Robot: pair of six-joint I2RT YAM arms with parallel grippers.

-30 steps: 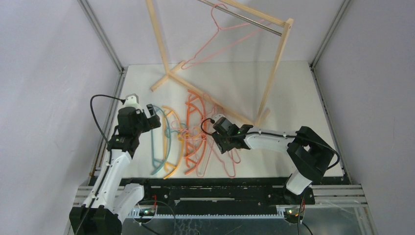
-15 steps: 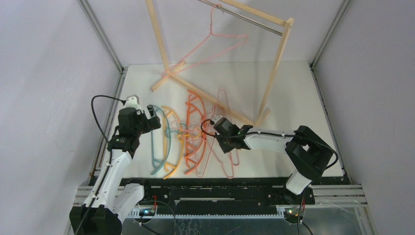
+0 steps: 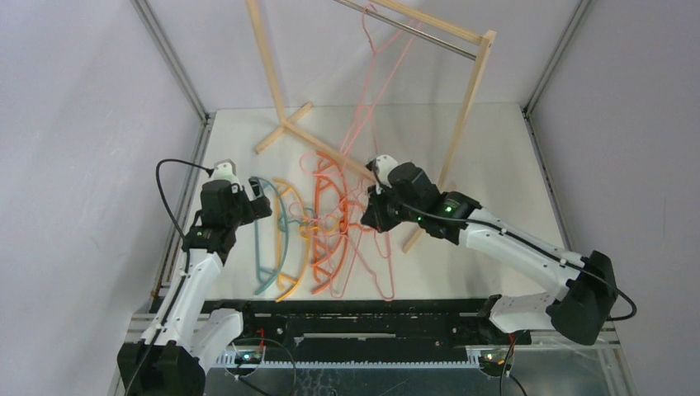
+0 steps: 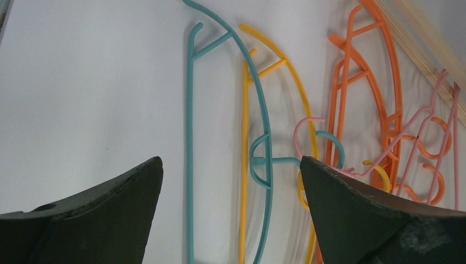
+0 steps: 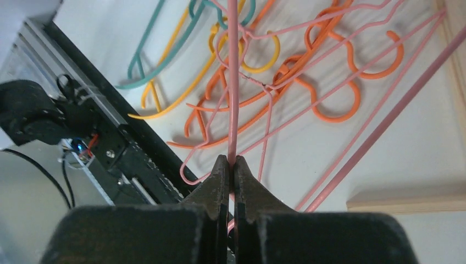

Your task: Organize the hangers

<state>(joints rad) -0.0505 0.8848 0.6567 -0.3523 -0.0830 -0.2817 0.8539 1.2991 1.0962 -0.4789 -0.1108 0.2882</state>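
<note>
Pink thin-wire hanger (image 5: 232,82) pinched in right tool (image 5: 231,165); left tool (image 4: 231,181) gapes wide.

Between the wide-apart fingers (image 4: 88,214) lie a teal hanger (image 4: 189,137) and yellow hanger (image 4: 244,165); orange hangers (image 4: 395,88) beyond the right finger.

Hangers: one pink wire on the rod, another in the right tool, the rest heaped flat on the table.
A pink wire hanger (image 3: 376,82) hung by its hook from the rod, swung steeply, its lower wire free. On the table lay a teal plastic hanger (image 3: 266,239) farthest left, a yellow one (image 3: 293,247) just beside it, then orange curved hangers (image 3: 328,223) overlapping, their hooks tangled together. More pink wire hangers (image 3: 376,264) lay flat across and right of the orange ones.
</note>
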